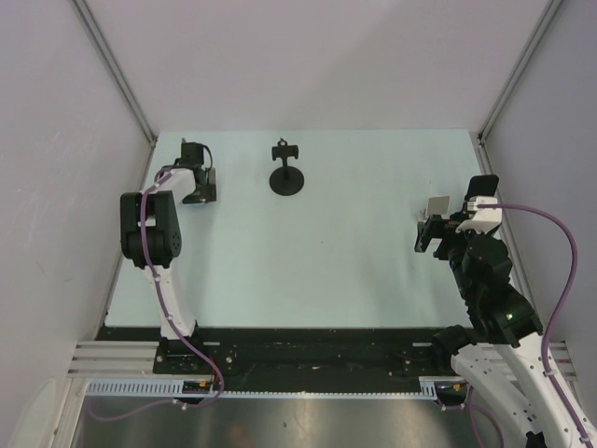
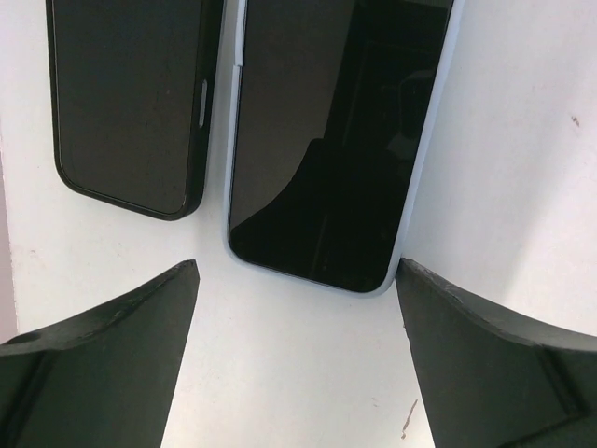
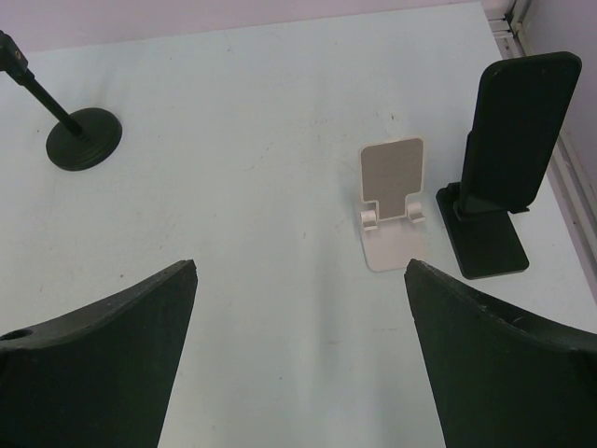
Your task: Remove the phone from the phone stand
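A black phone (image 3: 518, 131) leans upright on a black phone stand (image 3: 490, 245) at the far right of the table; it also shows in the top view (image 1: 483, 187). My right gripper (image 3: 300, 266) is open and empty, short of the stand and to its left; in the top view (image 1: 427, 235) it hovers near the right edge. My left gripper (image 2: 297, 271) is open and empty at the far left (image 1: 198, 187). It hangs just above two phones lying flat: a blue-cased phone (image 2: 336, 140) and a black phone (image 2: 126, 103).
An empty white folding stand (image 3: 392, 201) sits just left of the black stand, and shows in the top view (image 1: 437, 206). A black round-base pole stand (image 1: 287, 177) is at the back centre, also in the right wrist view (image 3: 84, 138). Walls enclose the table.
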You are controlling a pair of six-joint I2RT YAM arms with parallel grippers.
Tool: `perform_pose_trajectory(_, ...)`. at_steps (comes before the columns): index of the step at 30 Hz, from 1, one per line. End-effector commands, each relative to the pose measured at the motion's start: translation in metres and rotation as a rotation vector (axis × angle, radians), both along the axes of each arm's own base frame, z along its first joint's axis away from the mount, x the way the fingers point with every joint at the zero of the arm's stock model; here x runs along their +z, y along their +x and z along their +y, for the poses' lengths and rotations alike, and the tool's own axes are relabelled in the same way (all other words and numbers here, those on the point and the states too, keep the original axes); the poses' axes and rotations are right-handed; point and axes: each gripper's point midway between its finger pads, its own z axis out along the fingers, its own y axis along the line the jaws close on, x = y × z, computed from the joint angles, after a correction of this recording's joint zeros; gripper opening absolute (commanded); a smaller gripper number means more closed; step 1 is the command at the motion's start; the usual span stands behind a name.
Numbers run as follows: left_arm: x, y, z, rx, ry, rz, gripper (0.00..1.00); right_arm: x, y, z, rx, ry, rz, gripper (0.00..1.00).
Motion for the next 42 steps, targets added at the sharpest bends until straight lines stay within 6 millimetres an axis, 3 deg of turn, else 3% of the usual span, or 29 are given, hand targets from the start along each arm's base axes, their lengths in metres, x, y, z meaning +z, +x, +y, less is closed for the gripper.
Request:
perform_pose_trajectory(1,0.016,0.017,0.012,0.017,0.032,-0.051,0.90,0.011,0.004,-0.001,-0.004,0.004,-0.043,1.00)
perform_pose_trajectory(15,0.017,0.023,0.013,0.047,-0.029,-0.081,0.90,0.010,0.005,0.000,0.001,0.010,-0.041,0.99)
perform_pose_trajectory(26,0.042,0.010,-0.012,0.139,-0.217,-0.183,0.92,0.012,0.006,0.002,0.014,0.032,-0.045,0.99)
perform_pose_trajectory(31,0.036,0.005,-0.023,0.162,-0.296,-0.182,0.92,0.014,0.005,0.003,0.021,0.038,-0.052,0.99)
perform_pose_trajectory(39,0.014,-0.016,-0.019,0.224,-0.327,-0.142,0.93,0.015,0.002,0.001,0.018,0.039,-0.061,0.99)
perform_pose_trajectory(42,0.010,-0.013,-0.020,0.217,-0.338,-0.140,0.93,0.016,0.002,0.001,0.017,0.038,-0.064,0.99)
